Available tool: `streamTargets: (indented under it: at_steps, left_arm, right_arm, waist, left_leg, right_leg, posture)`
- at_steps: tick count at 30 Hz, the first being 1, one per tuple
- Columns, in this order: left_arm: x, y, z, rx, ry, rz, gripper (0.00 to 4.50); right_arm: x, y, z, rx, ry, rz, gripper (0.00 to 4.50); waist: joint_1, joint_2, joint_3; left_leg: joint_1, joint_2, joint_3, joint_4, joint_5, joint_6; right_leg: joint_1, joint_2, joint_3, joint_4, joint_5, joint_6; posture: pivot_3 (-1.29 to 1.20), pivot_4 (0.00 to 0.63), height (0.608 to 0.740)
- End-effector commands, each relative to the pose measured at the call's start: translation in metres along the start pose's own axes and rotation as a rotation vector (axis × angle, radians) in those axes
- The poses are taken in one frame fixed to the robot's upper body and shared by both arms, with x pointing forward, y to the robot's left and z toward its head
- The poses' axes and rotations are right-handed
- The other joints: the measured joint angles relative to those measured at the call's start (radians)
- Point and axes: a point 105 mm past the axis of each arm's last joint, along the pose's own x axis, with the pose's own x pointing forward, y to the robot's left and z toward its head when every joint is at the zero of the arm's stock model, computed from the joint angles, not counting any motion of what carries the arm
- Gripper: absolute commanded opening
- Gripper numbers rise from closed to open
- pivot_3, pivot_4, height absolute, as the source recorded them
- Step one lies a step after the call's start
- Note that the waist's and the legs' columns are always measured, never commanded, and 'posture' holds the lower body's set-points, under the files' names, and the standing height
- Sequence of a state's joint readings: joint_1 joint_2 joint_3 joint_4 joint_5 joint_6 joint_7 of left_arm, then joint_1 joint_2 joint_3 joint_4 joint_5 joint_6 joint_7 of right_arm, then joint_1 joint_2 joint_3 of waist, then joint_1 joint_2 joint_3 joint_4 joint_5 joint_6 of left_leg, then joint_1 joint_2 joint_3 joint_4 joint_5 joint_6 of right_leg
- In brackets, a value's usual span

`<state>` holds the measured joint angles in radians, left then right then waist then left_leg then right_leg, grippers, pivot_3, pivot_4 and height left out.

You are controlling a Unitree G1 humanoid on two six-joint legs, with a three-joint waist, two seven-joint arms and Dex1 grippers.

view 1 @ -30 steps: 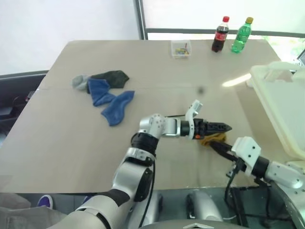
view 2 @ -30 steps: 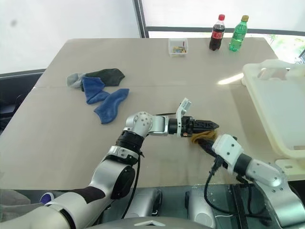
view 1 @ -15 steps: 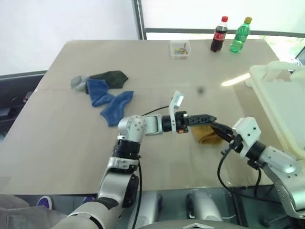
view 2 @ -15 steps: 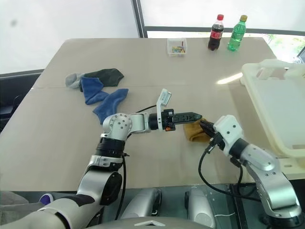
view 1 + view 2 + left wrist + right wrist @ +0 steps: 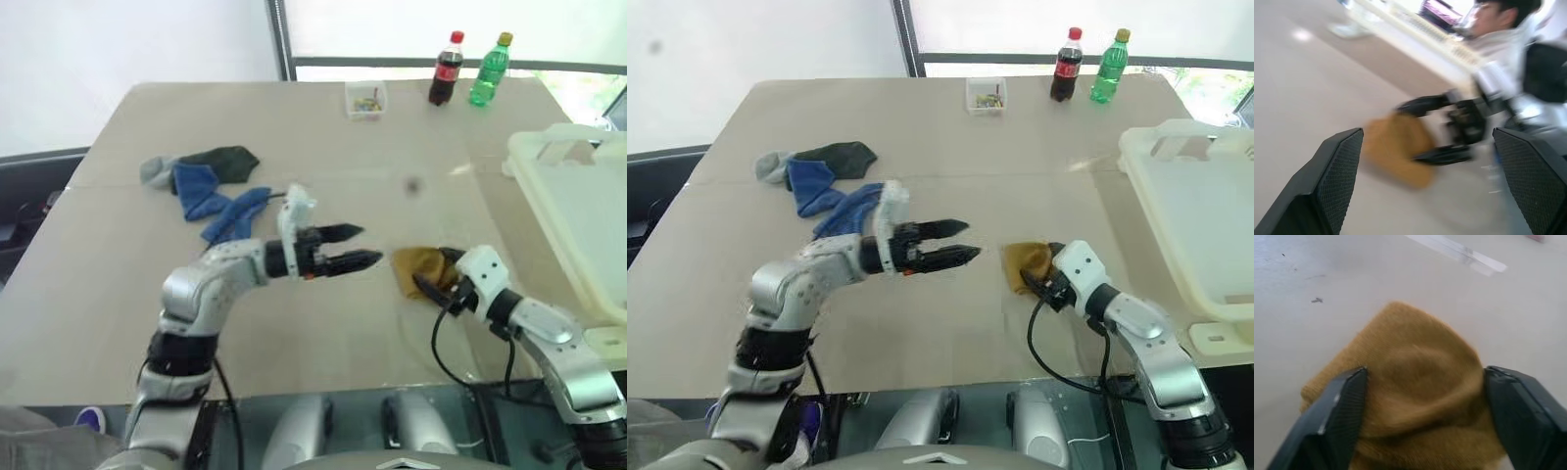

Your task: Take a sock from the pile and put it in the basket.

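Sock [image 5: 1025,261], mustard yellow, lying crumpled on the surface [image 5: 1038,137] toward its near edge, right of centre; right gripper [image 5: 1422,418] directly behind it, jaws spread wide to either side of the cloth, reopening after being closed on it; left gripper [image 5: 958,243] well apart toward the surface's middle, jaws parted and empty, so the right arm is nearer; basket [image 5: 1190,211] at the right edge, beyond the sock; pile [image 5: 823,176] near the left edge. Long axis of the bunched sock is hard to judge; contact between jaws and cloth cannot be told.
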<state>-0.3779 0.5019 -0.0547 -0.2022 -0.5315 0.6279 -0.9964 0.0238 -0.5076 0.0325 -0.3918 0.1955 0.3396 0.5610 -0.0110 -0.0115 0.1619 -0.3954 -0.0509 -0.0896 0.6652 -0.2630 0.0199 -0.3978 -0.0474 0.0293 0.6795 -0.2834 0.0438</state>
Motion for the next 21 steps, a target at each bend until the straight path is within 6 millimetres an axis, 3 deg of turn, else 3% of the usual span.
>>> streamTargets:
  at_steps: [1, 5, 14, 18, 21]
  left_arm:
    - [-0.011, -0.007, 0.008, 0.173, -0.021, -0.107, 4.5]
    - [-0.028, -0.007, -0.003, 0.298, 0.064, -0.184, 4.5]
    - [-0.038, -0.007, 0.01, 0.304, 0.047, -0.226, 4.5]
    - [-0.042, -0.006, 0.008, 0.312, 0.049, -0.201, 4.5]
    - [-0.043, -0.006, 0.009, 0.3, 0.028, -0.182, 4.5]
  right_arm:
    - [-0.008, -0.004, 0.029, -0.009, -0.066, -0.019, 3.88]
    - [-0.011, -0.008, 0.023, 0.022, 0.005, -0.022, 3.88]
    - [0.003, -0.024, -0.027, 0.184, 0.236, -0.063, 3.88]
    - [0.001, -0.014, -0.044, 0.192, 0.327, 0.002, 3.88]
    - [-0.005, -0.004, -0.058, 0.15, 0.392, 0.046, 3.24]
  waist:
    - [0.005, 0.001, 0.001]
    - [0.014, 0.001, 0.001]
    - [0.008, 0.002, 0.001]
    - [0.0, 0.001, 0.0]
    - [0.001, 0.001, -0.001]
  left_leg:
    - [0.0, 0.0, 0.0, 0.0, 0.0, 0.0]
    - [0.0, 0.0, -0.001, 0.0, -0.001, 0.001]
    - [-0.001, 0.0, -0.001, 0.0, -0.003, 0.005]
    - [0.0, 0.0, -0.001, 0.001, -0.003, 0.005]
    - [0.001, 0.0, -0.001, 0.001, -0.003, 0.006]
  right_leg:
    - [0.0, 0.0, 0.0, 0.0, 0.0, -0.001]
    - [0.001, -0.001, -0.002, -0.001, 0.001, -0.001]
    - [0.001, -0.001, -0.002, -0.001, 0.001, -0.001]
    - [0.002, 0.0, -0.002, 0.0, 0.001, -0.001]
    - [0.003, 0.0, -0.003, 0.0, 0.001, -0.001]
  posture:
    - [0.0, 0.15, 0.74]
    - [0.0, 0.15, 0.74]
    - [0.0, 0.15, 0.74]
    - [0.0, 0.15, 0.74]
    - [0.0, 0.15, 0.74]
